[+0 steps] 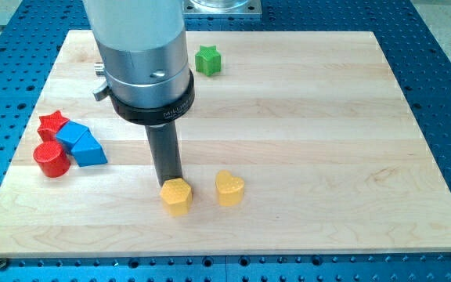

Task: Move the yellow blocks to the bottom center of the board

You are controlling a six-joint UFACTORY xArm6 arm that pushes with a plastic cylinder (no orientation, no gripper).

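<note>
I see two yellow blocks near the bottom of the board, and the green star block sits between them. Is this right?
Not quite. The camera view shows nothing between the yellow hexagon block and the yellow heart block; the green star block sits near the view's top.

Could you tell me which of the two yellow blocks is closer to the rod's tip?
The yellow hexagon, left of the yellow heart. My tip sits right at its upper edge; the heart lies apart, to the right.

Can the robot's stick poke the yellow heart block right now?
Probably yes. My tip sits just above the yellow hexagon block, and the yellow heart block is close on the view's right, with bare board between, so nothing seems to block a short slide over.
</note>
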